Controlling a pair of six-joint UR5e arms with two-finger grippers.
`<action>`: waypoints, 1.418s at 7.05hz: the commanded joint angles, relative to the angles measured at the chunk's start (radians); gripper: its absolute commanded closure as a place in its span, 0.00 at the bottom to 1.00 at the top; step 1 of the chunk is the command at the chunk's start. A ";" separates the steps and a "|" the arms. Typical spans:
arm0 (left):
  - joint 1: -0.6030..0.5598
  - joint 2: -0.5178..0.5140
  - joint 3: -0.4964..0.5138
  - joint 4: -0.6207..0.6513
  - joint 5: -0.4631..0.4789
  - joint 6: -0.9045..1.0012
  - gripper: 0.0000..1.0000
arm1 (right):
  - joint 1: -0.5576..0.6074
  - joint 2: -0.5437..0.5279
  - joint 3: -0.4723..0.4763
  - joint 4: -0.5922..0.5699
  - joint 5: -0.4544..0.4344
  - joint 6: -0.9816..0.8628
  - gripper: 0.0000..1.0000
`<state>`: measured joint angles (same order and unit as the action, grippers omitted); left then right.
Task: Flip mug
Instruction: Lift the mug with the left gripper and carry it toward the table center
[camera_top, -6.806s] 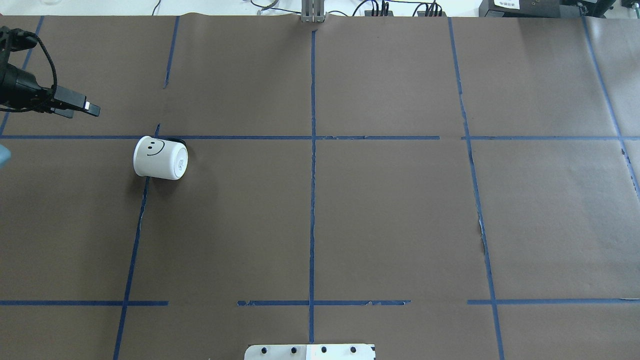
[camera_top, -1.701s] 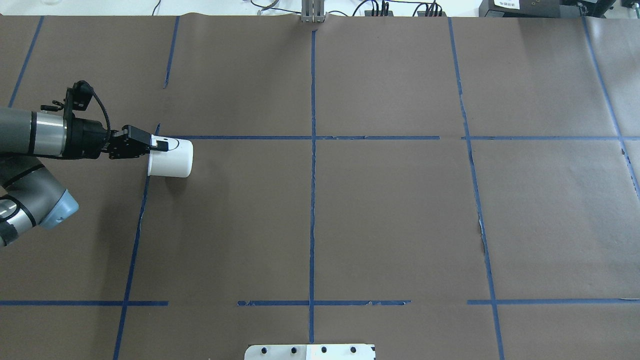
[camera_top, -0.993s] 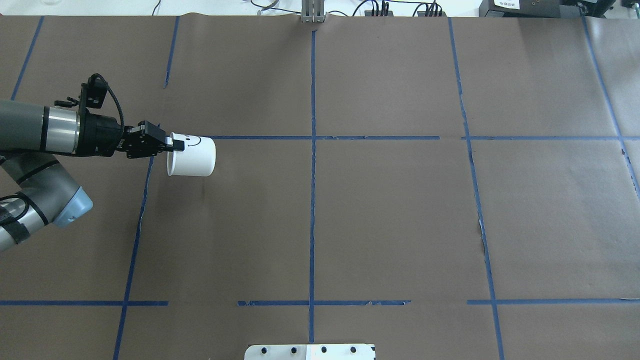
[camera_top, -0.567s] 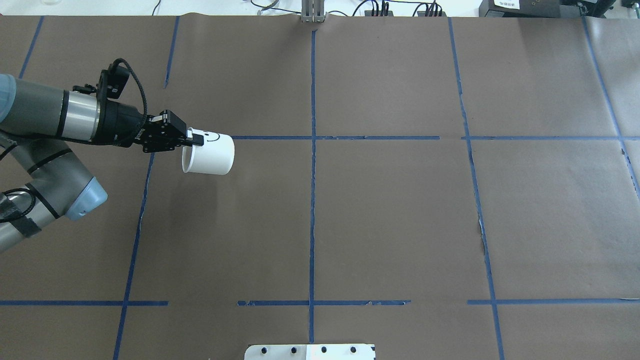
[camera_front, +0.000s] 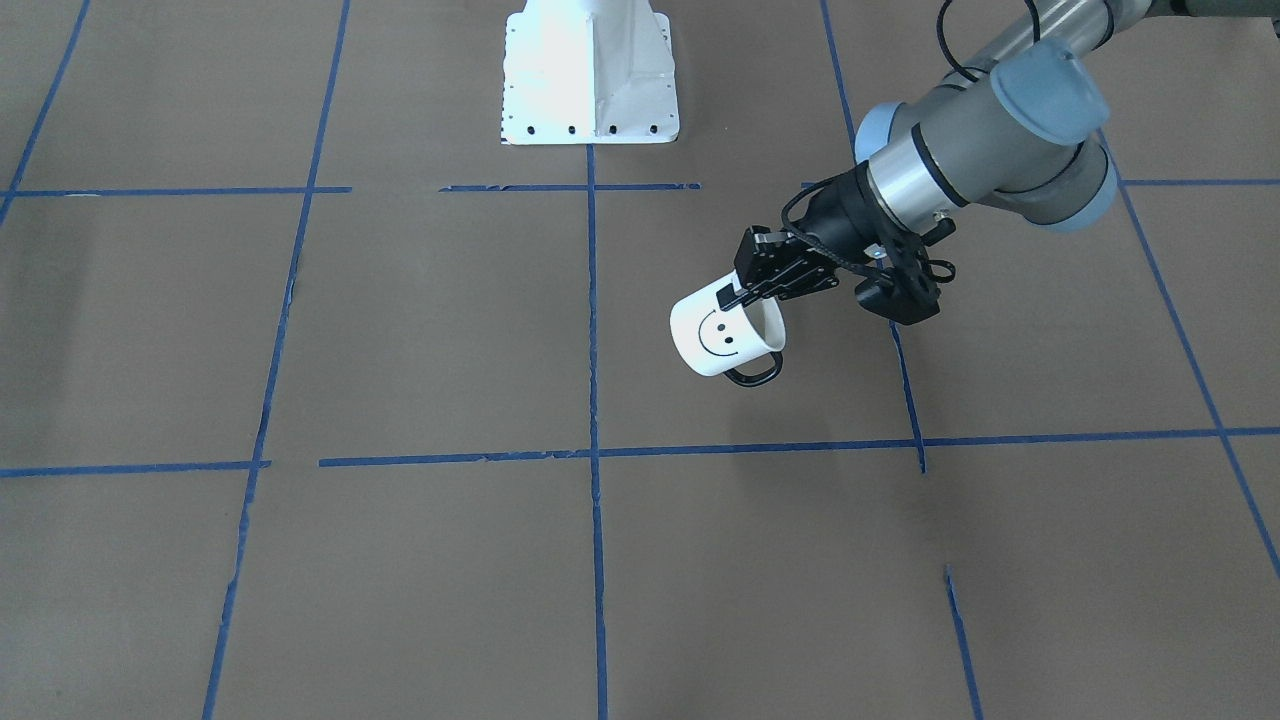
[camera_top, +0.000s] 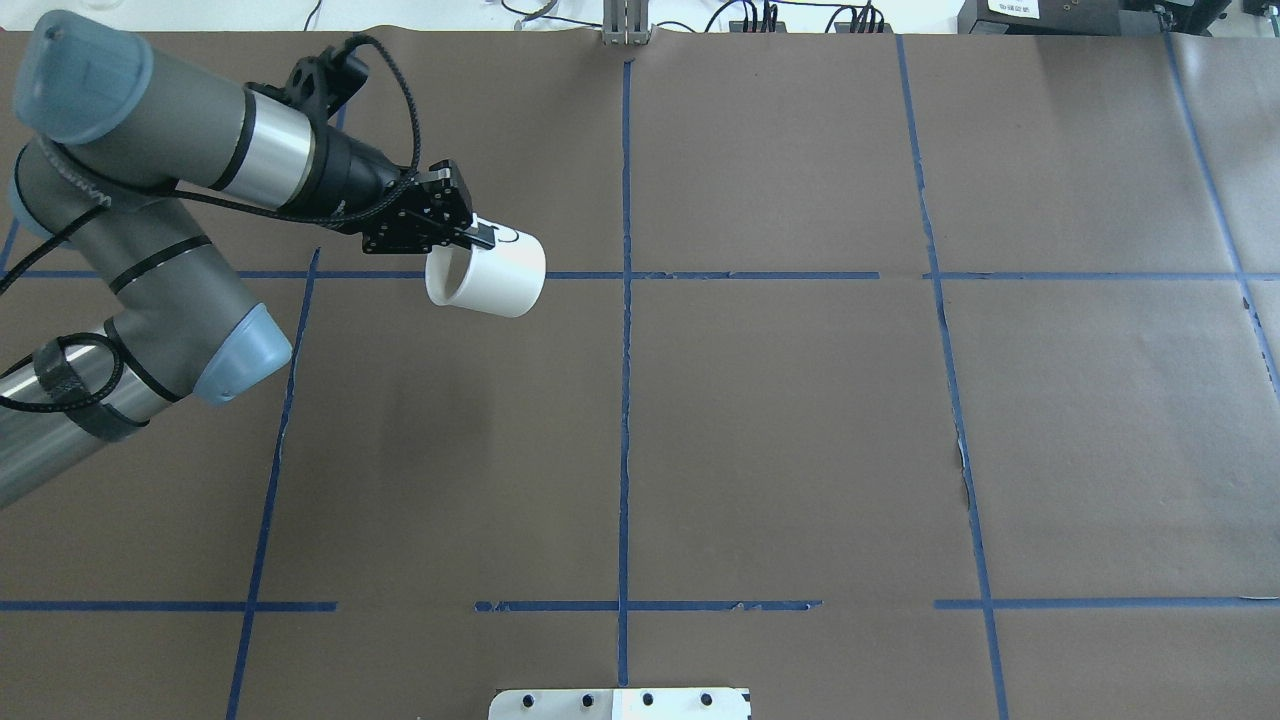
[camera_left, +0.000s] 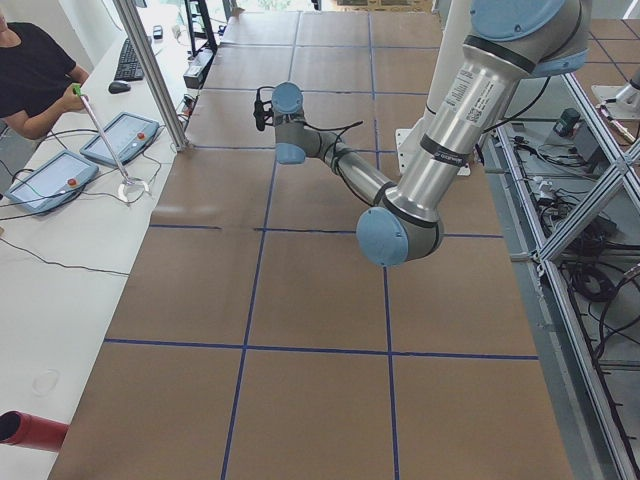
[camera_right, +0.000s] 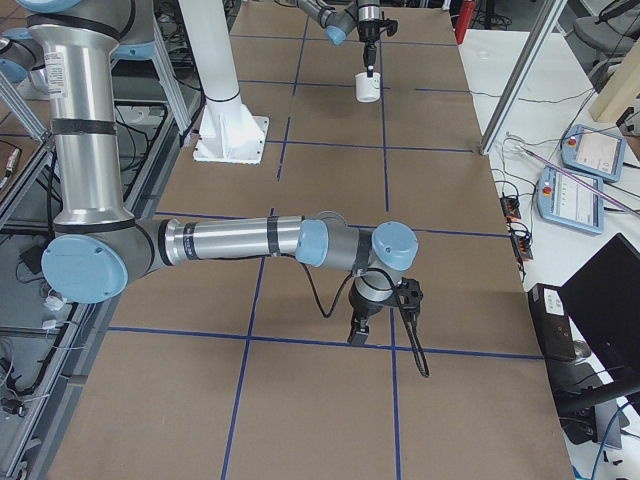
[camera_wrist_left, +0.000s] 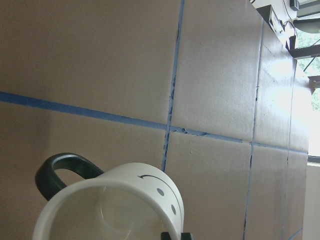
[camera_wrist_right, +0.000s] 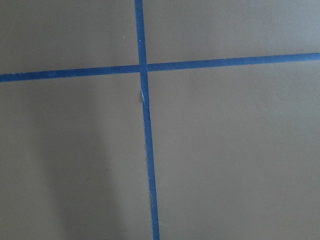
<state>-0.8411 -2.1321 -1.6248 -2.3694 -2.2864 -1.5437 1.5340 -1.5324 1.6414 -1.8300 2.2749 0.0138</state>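
The white mug (camera_top: 495, 280) with a black smiley face (camera_front: 722, 335) and a black loop handle (camera_front: 752, 377) hangs in the air over the brown table, tilted on its side. Its open mouth faces the left arm. My left gripper (camera_top: 480, 238) is shut on the mug's rim, one finger inside and one outside. The left wrist view shows the pale interior of the mug (camera_wrist_left: 125, 200) and the handle (camera_wrist_left: 62, 170) at its left. The right gripper (camera_right: 358, 338) shows only in the exterior right view, low over the table and far from the mug (camera_right: 368, 88); I cannot tell whether it is open or shut.
Blue tape lines (camera_top: 625, 400) divide the brown paper table cover into squares. The white robot base (camera_front: 590, 70) stands at the table's middle on the robot's side. A person sits at the side bench with tablets (camera_left: 120, 140).
The left gripper closed on the mug's rim as it lay on the table, then lifted it. Over the last half second it has carried the mug up and to the right.
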 joint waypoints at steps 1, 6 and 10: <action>0.043 -0.162 -0.023 0.363 0.095 0.133 1.00 | 0.000 0.000 0.000 0.000 0.000 0.000 0.00; 0.259 -0.530 0.259 0.838 0.414 0.377 1.00 | 0.000 0.000 0.000 0.000 0.000 0.000 0.00; 0.330 -0.571 0.307 0.963 0.518 0.551 1.00 | 0.000 0.000 0.002 0.000 0.000 0.000 0.00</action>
<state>-0.5240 -2.7000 -1.3267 -1.4255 -1.7765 -1.0332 1.5340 -1.5324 1.6416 -1.8300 2.2749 0.0138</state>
